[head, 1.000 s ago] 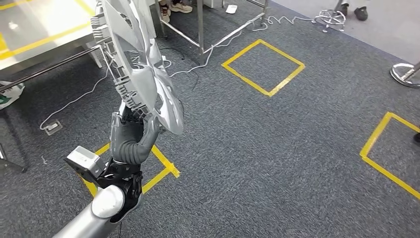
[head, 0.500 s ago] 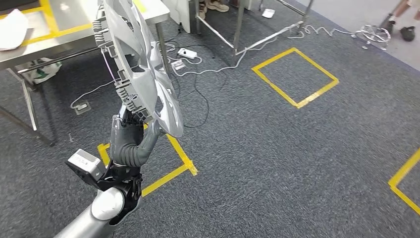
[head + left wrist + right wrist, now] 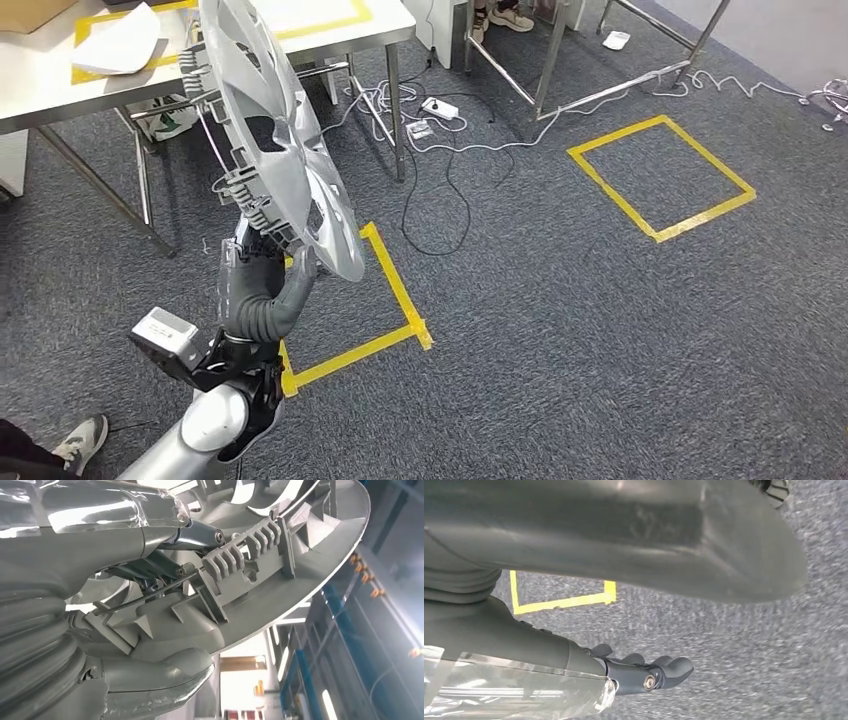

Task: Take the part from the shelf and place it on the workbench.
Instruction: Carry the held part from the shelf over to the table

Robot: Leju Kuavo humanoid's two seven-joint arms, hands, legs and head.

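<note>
One hubcap [image 3: 275, 140], one workbench [image 3: 40, 85], two yellow tape squares [image 3: 660, 175] [image 3: 390, 300], one paper sheet [image 3: 118, 45].

We see the head view evenly and brightly lit from overhead, with the pale table top [image 3: 40, 75] near its upper left corner washed out and soft shadows under it on the grey carpet [image 3: 600, 330]. The silver part [image 3: 270, 150] carries mild sheen, sharply focused. In the left wrist view, windows or lamps behind blow out white and the background is blurred. The right wrist view is dim and smeared: carpet soft, and a plastic sleeve on the right hand [image 3: 644, 675] glints.
</note>
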